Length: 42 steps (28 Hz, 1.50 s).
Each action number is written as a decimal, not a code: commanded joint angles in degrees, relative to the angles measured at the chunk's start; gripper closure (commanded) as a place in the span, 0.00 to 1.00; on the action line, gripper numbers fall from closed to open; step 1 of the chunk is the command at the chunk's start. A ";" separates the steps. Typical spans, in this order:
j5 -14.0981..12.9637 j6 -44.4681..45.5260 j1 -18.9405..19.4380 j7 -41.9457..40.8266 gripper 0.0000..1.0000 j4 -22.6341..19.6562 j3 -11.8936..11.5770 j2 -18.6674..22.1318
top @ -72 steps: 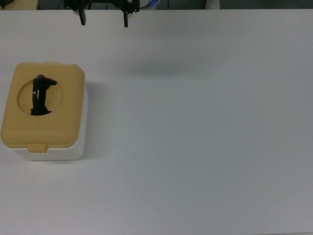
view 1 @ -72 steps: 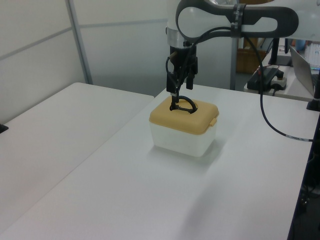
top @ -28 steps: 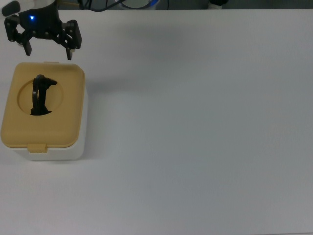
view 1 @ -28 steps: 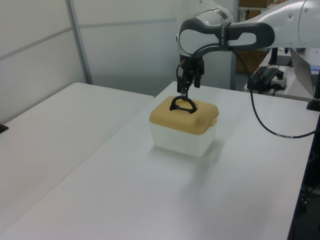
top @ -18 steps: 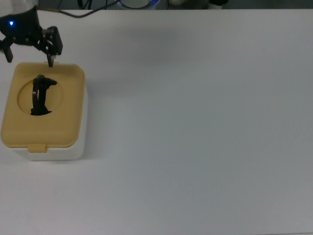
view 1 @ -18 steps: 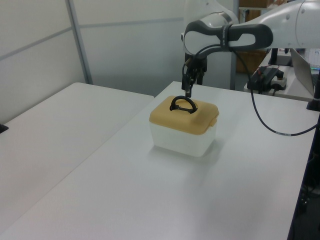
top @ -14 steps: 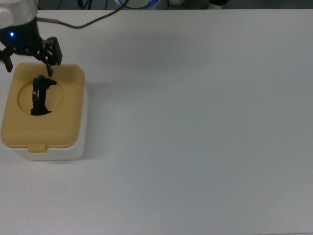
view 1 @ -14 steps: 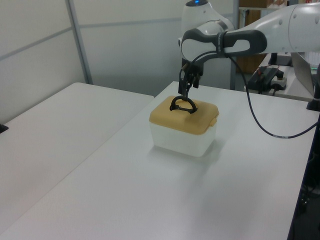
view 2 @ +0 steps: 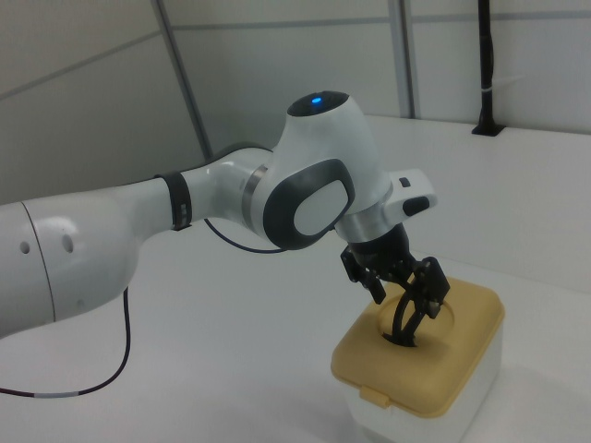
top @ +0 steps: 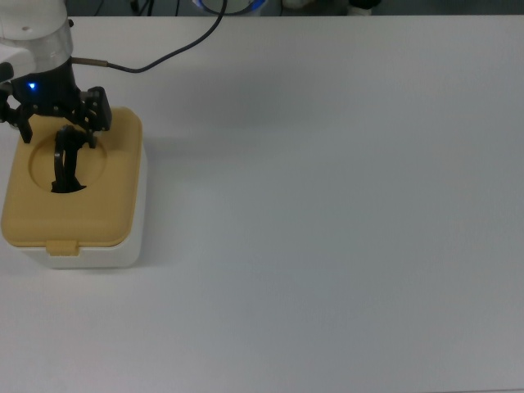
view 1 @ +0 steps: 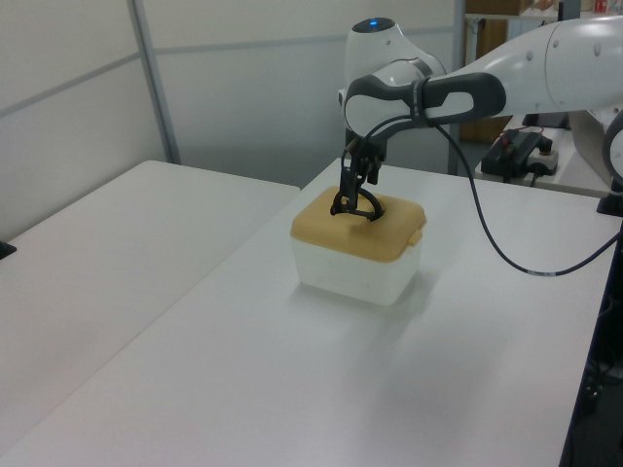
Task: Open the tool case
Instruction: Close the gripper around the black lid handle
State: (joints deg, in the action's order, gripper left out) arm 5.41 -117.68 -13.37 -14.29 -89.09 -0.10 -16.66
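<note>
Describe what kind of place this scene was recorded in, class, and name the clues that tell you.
Probably a robotics lab: a white robot arm works over a bare white table, its gripper above the tool case, with partition panels behind and trailing cables.

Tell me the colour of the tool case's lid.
Tan-yellow, over a white box; the lid of the tool case shows best in the top view.

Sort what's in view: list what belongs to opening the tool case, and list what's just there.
Belongs to the job:
- tool case, lid shut
- its black handle, standing up in the lid's round recess
- latch tab on the lid's front edge
- hand, open, down at the handle

Just there:
- white table
- arm's black cable
</note>
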 commanded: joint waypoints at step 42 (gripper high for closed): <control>-3.92 -0.37 0.44 -0.48 1.00 0.41 0.45 3.38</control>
State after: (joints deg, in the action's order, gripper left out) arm 2.71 -119.16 -13.63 -14.31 -87.92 -0.02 -16.04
